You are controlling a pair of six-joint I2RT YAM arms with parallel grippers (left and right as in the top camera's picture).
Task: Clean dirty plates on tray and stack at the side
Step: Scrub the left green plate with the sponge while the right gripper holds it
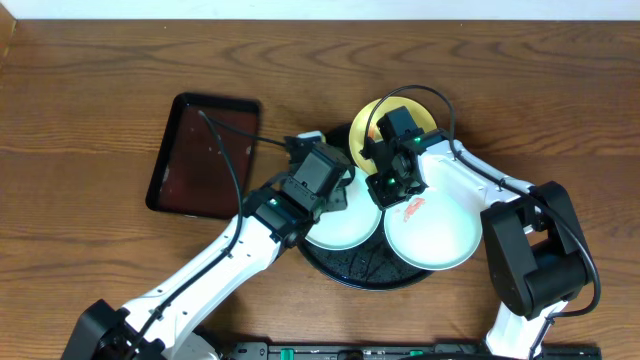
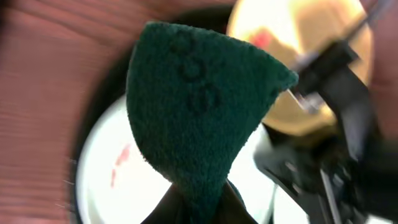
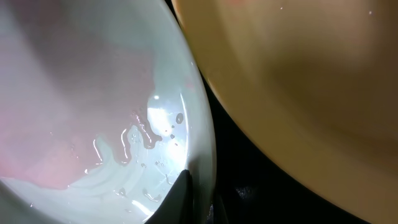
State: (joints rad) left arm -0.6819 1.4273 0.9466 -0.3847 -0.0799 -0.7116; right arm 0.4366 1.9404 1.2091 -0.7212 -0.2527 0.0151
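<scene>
— Wet film and a pink smear noted on the left mint-white plate [image 3: 93, 93]; your right gripper [image 3: 196, 202] pinches its rim.

— And the others?

— All three lie over the black tray [image 1: 365, 270]. Your left gripper [image 2: 199, 208] clamps a green pad [image 2: 199, 106] above the left mint-white plate [image 2: 102, 174], which is red-streaked. You'll find the yellow plate [image 1: 368, 122] at the far side, smeared too.

Centre: L gripper [image 1: 342, 188], green pad [image 2: 199, 112] clamped, and R gripper [image 1: 388, 192] crowd close together.
Black tray [image 1: 350, 277]: yellow plate [image 1: 428, 120], L mint plate [image 1: 340, 232], R mint plate [image 1: 440, 238] packed close; mint pair touching.
Left side: brown tray [image 1: 205, 155] near.
Right side: R arm base [image 1: 535, 255].
Far table [image 1: 100, 70]: open.
</scene>
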